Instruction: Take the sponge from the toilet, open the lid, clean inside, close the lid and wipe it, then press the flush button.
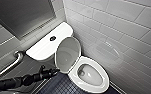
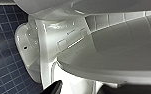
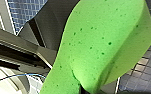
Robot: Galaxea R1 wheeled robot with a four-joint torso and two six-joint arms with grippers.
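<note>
The white toilet point(image 1: 89, 75) stands with its lid point(image 1: 67, 53) raised, leaning back toward the tank point(image 1: 44, 42), and the bowl is open. The dark flush button point(image 1: 52, 38) sits in the middle of the tank top. My left gripper point(image 1: 54, 72) reaches in from the left to the lower edge of the raised lid. In the left wrist view its dark fingers point(image 2: 56, 86) stand apart, open, just below the lid point(image 2: 111, 50). The bright green sponge point(image 3: 101, 42) looms large in the right wrist view, pinched and folded where my right gripper point(image 3: 84, 90) is shut on it.
A metal grab bar point(image 1: 8, 66) runs along the left wall beside the tank. White tiled walls close in behind and to the right. Dark blue tiled floor point(image 1: 58, 86) lies in front of the toilet.
</note>
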